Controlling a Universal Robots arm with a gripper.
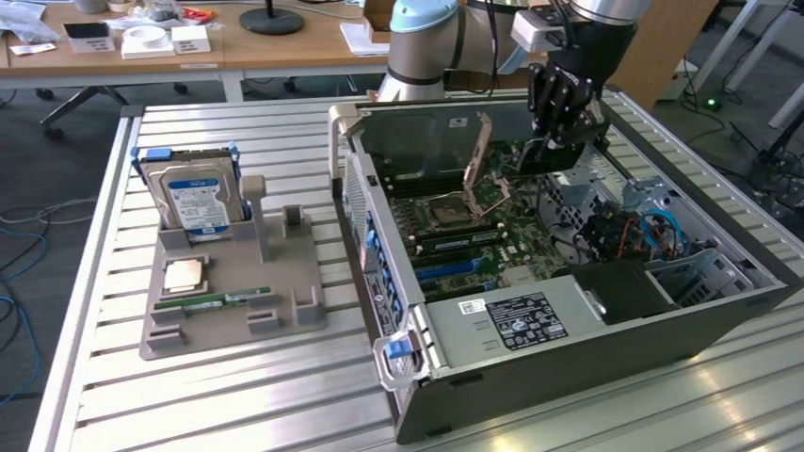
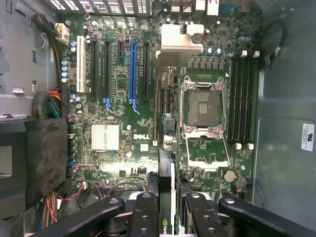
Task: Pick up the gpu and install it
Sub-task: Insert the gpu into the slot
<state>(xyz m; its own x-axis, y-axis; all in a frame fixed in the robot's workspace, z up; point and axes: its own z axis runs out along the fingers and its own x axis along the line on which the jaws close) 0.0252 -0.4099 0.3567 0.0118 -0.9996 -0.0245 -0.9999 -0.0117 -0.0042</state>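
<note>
My gripper (image 1: 562,132) hangs inside the open computer case (image 1: 540,363), above the motherboard (image 1: 484,245), and is shut on the gpu (image 1: 560,156), which shows as a dark block below the fingers. In the wrist view the gpu (image 2: 167,187) is edge-on between my two black fingers (image 2: 145,215), with my gripper (image 2: 170,217) closed around it. The card hangs over the green motherboard (image 2: 123,128), past the row of expansion slots with the long blue slot (image 2: 132,69) and the open CPU socket (image 2: 203,106). I cannot tell how high it is above the board.
On the exterior view's left a grey stand (image 1: 296,315) holds an upright hard drive (image 1: 191,198), a CPU chip (image 1: 186,274) and a narrow memory stick (image 1: 229,300). Case walls, a black power supply (image 1: 622,292) and cable bundles (image 2: 49,106) surround the board.
</note>
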